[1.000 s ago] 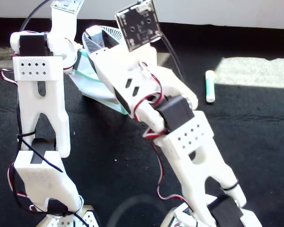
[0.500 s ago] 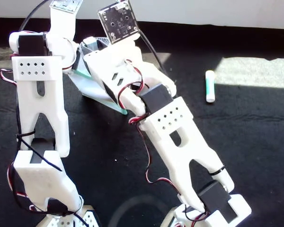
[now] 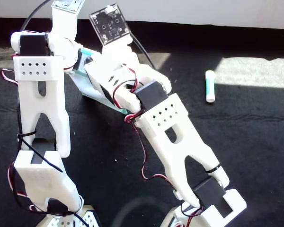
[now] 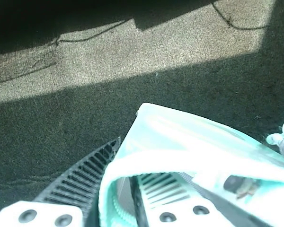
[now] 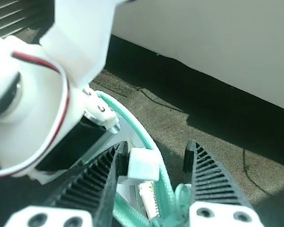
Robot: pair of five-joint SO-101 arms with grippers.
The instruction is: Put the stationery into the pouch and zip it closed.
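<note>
A clear pouch with a mint-green zip rim lies at the back left of the table, mostly under the two wrists. My left gripper is shut on the pouch rim, holding it up. Just beside it, my right gripper is open. The mint zip edge runs between its ribbed fingers, and a small white block rests against one of them. A white stick with a green band lies alone on the cloth to the right.
The table is covered in black cloth with a sunlit patch at the back right. A white wall runs behind. The two arms stand close together, and the right arm slants across the middle.
The right arm has swung left toward the left arm, bringing its wrist over the pouch. The left arm and the stick have stayed put.
</note>
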